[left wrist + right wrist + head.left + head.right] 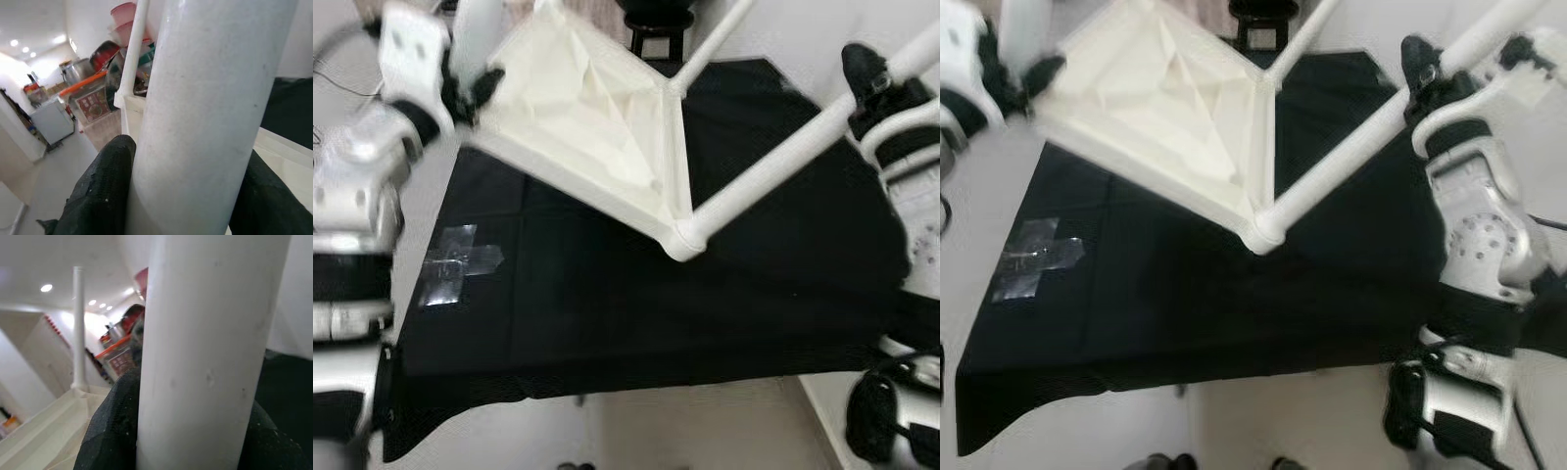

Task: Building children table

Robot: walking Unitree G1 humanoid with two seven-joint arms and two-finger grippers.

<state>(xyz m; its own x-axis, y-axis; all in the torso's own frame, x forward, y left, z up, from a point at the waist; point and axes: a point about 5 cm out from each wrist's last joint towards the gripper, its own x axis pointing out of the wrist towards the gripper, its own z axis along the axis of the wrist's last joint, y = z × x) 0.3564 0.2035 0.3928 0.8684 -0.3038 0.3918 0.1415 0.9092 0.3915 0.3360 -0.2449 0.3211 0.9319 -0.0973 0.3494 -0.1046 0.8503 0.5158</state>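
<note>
Overhead, table frame (607,137) tilted, left pincer (470,93) and right pincer (1420,73) each clamping a leg.

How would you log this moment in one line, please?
left gripper: shut on table leg | right gripper: shut on leg | table tilted above black cloth

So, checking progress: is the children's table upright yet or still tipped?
Tipped: the table hangs tilted over the black cloth, legs held by left gripper and right gripper.
</note>
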